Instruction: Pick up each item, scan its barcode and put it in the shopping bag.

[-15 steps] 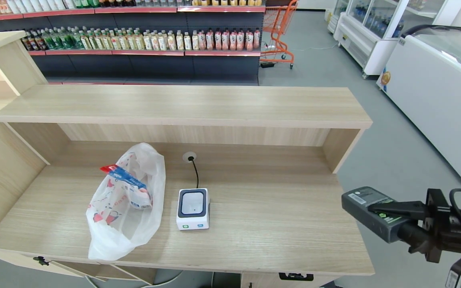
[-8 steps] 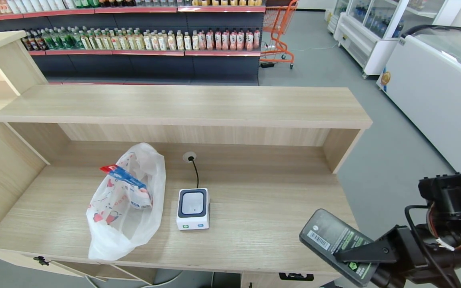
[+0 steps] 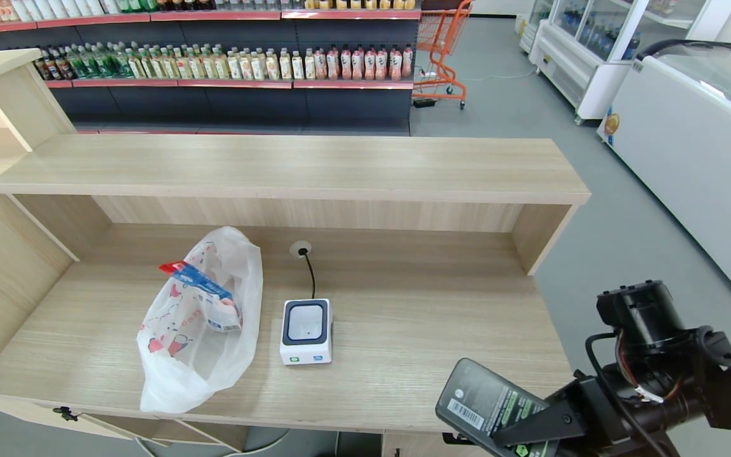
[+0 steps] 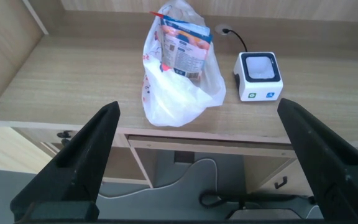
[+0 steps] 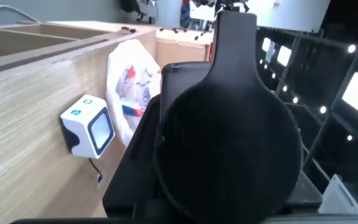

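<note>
Right tool is clamped shut on a dark grey flat package with green print, one black finger pressed across the face of the package. The package is held tilted in the air over the front right corner of the light wooden counter. Its white barcode label faces up towards the head camera. It is well apart from the white box-shaped barcode scanner, which stands on the counter near the middle with its dark-framed window facing up. A black cable runs from the back of the scanner to a round grey hole in the counter top.

Just beside the scanner, on the robot's left, a white translucent plastic shopping bag with red print lies slumped on the counter. A blue, red and white pouch sits inside the bag, its top corner poking out of the opening.

Left tool has its two black fingers spread wide with nothing between them. It is out in front of the counter's front edge, facing the bag and the scanner.

Beyond the counter stand store shelves of bottled drinks, an orange shopping cart and white chest freezers.
</note>
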Tool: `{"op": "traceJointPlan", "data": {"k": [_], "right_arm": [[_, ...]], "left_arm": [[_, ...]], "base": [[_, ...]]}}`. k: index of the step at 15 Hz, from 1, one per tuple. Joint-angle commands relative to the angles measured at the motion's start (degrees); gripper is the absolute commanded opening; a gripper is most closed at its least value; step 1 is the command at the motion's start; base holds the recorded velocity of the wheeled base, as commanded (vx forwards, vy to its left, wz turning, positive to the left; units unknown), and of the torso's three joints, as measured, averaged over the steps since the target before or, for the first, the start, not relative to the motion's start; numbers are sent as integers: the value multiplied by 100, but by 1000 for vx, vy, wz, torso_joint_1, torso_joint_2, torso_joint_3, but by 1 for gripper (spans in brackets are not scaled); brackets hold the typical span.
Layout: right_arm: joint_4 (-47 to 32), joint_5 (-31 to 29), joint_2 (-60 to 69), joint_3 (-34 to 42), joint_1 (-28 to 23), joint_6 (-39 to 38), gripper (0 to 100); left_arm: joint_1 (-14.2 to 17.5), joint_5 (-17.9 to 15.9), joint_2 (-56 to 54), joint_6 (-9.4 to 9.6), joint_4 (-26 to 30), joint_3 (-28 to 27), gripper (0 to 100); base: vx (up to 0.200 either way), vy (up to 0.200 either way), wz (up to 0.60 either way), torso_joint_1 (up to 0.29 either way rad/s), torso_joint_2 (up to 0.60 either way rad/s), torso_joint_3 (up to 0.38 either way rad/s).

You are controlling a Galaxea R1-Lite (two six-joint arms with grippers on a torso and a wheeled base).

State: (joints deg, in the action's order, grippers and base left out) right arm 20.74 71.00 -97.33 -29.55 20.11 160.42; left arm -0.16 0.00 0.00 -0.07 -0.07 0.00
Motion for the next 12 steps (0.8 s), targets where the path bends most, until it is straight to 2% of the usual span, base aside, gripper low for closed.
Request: {"op": "traceJointPlan", "data": {"k": [1, 3, 12], "right_arm": [[-8, 2, -146, -51, 247, 458, 0], [-8, 2, -111, -86, 423, 458, 0], [1, 46, -322, -719, 520, 458, 0]], "left_arm": [[-2, 0, 9, -1, -1, 0, 100], [7, 0, 9, -1, -1, 0, 100], [-2, 0, 9, -1, -1, 0, 100]], "base": [[0, 0, 0, 0, 0, 0], [0, 0, 0, 0, 0, 0], [0, 0, 0, 0, 0, 0]]}}
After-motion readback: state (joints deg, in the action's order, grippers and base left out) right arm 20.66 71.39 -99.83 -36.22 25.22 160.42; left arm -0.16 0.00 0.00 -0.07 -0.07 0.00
